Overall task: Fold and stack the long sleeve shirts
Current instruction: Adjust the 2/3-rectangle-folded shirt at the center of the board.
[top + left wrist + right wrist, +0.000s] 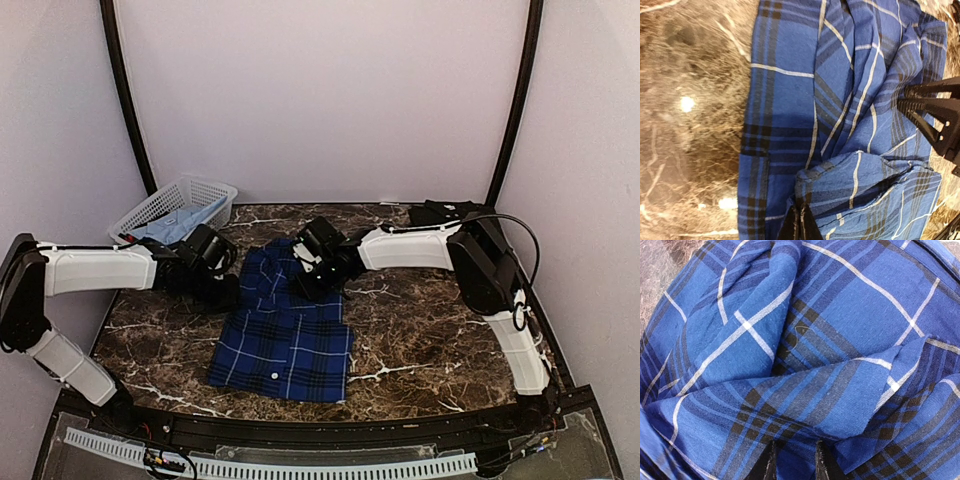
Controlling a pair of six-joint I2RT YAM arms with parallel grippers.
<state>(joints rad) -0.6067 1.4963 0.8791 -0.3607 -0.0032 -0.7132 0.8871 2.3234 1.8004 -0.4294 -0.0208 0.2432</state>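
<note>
**Both grippers on the rumpled far end of the shirt**

The marble table (420, 340) carries the plaid shirt (285, 335) in its middle, the near end lying flat and the far end bunched. A white basket (215, 188) sits at the far left corner, apart from the cloth.

The left gripper (800, 225) is clamped tight on a gathered fold at the shirt's far left. The right gripper (795, 465) is on the rumpled fabric at the far right, with no cloth pinched between its parted fingers.

My worry is that the left gripper may hold only a loose top layer. If so, a pull would lift wrinkles rather than the whole edge. Uneven travel between the arms would skew the fold, and a thin pinch could slip free partway.
</note>
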